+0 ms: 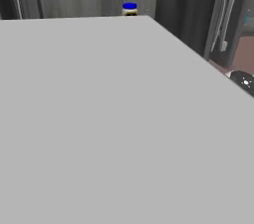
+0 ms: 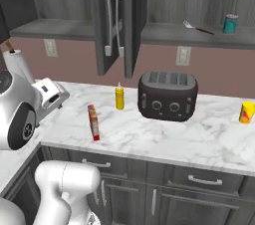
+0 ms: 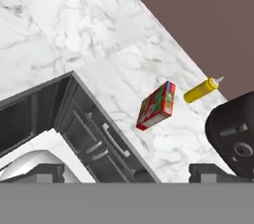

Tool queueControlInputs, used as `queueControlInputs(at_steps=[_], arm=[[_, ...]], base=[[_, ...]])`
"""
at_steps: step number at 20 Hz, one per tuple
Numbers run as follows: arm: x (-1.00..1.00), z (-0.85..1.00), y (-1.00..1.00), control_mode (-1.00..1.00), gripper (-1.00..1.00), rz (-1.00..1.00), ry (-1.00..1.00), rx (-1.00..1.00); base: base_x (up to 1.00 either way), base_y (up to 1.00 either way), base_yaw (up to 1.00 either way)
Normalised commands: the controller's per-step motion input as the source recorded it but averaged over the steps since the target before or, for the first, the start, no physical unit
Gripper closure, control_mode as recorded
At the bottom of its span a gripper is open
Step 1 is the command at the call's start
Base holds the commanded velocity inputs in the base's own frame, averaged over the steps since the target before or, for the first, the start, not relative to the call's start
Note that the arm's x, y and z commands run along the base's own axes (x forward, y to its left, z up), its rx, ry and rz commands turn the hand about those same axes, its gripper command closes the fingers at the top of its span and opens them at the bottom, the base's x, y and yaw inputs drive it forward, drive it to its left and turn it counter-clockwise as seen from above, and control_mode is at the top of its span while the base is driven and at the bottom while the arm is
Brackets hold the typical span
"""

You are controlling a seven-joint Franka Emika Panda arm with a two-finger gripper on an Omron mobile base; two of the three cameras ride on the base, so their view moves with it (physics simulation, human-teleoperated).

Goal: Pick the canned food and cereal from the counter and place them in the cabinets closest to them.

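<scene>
- Gripper point(image 3: 127, 172) up high over the counter point(image 2: 149, 137), fingertips spread wide apart with nothing between them, well clear of everything.
- Cereal point(image 2: 93, 122) standing upright near the front edge of the counter, forward and left of the toaster point(image 2: 168, 95); seen front-on in the hand view point(image 3: 157, 105), so not grabbed yet.
- Yellow squeeze bottle point(image 2: 119, 96) just left of the toaster, behind the cereal. Close enough to get clipped on the way down, probably.
- Thin box, so a slightly off-centre pinch likely tips it flat or shoves it off the front edge toward the drawers.
- Yellow cup-looking thing point(image 2: 246, 112) well to the right of the toaster.
- Cabinets point(image 2: 119, 20) above the toaster with doors swung open and sticking out: decent chance of an arm or box bumping a door edge on the lift.
- Canned food point(image 2: 229, 23) already up on the shelf above and right of the toaster, next to a utensil.
</scene>
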Motion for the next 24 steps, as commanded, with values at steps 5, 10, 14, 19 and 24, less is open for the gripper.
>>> queueControlInputs(at_steps=[5,10,14,19,24], arm=[[0.0,0.0,0.0,1.0,-1.0,0.0,0.0,0.0],[0.0,0.0,0.0,-1.0,-1.0,0.0,0.0,0.0],[0.03,0.0,0.0,-1.0,-1.0,0.0,0.0,0.0],[0.16,-0.12,0.07,-1.0,-1.0,-0.03,0.03,0.0],[0.14,-0.19,0.0,-1.0,-1.0,-0.04,0.04,0.0]], base=[[0.53,0.11,-0.06],[0.31,0.11,-0.05],[0.0,0.0,0.0],[0.0,0.0,0.0],[0.0,0.0,0.0]])
